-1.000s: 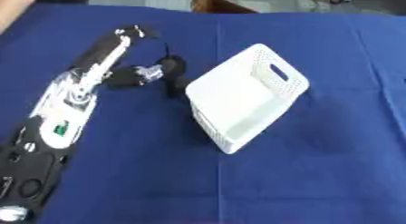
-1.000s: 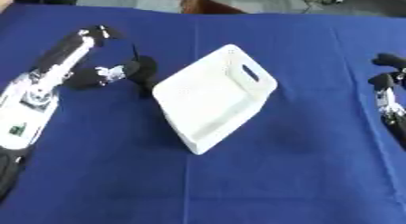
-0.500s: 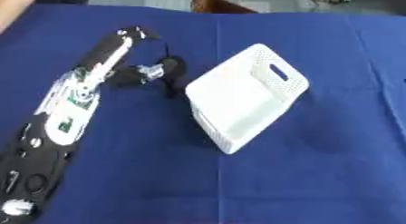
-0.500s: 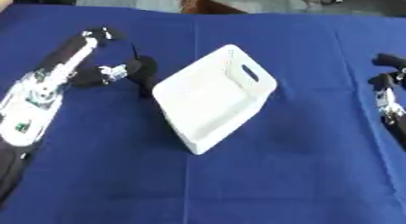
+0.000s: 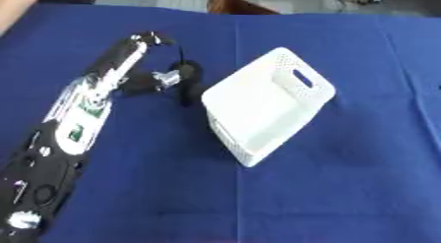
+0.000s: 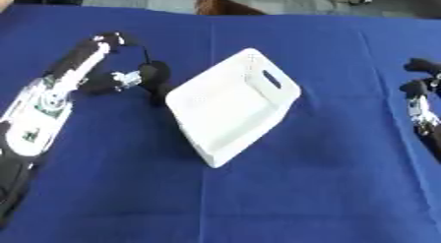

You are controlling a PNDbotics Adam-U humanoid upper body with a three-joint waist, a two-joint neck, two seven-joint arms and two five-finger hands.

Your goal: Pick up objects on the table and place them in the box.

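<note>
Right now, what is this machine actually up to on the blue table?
A humanoid robot is reaching its left hand across the blue table, right beside the near-left side of a white box. Whether the fingers hold anything cannot be made out. Its right hand waits at the table's right edge. The box looks empty.

One white box point(image 5: 267, 106) sat on one blue table point(image 5: 344, 188), and two robot hands, left point(image 5: 168, 77) and right point(image 6: 420, 84), showed.
</note>
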